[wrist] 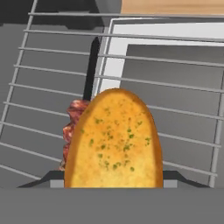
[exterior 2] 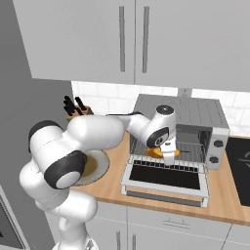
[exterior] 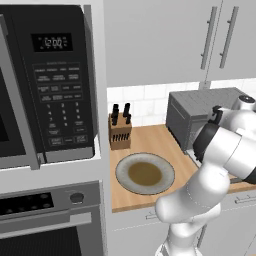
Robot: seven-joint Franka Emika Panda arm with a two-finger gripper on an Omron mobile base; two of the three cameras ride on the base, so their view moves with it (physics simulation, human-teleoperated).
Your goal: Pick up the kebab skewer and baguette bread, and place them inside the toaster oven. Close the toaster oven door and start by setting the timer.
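Observation:
The toaster oven [exterior 2: 195, 114] stands on the counter with its door [exterior 2: 166, 178] dropped open and flat. My gripper [exterior 2: 168, 157] reaches down over the wire rack [wrist: 183, 83] at the oven's mouth. It is shut on the baguette bread [wrist: 114, 140], a golden herb-flecked loaf that sits between both fingertips and shows as an orange patch [exterior 2: 156, 152] under the hand. The kebab skewer [wrist: 73, 127] lies on the rack just left of the loaf, its dark stick pointing away. In the left base view the arm hides the front of the toaster oven [exterior: 200, 102].
A grey plate [exterior: 125, 165] with a brown centre lies on the wooden counter left of the oven. Behind the plate stands a knife block [exterior: 120, 131]. The black microwave [exterior: 50, 75] and built-in oven [exterior: 45, 220] fill the left. Two knobs [exterior 2: 218, 144] sit on the toaster oven's right side.

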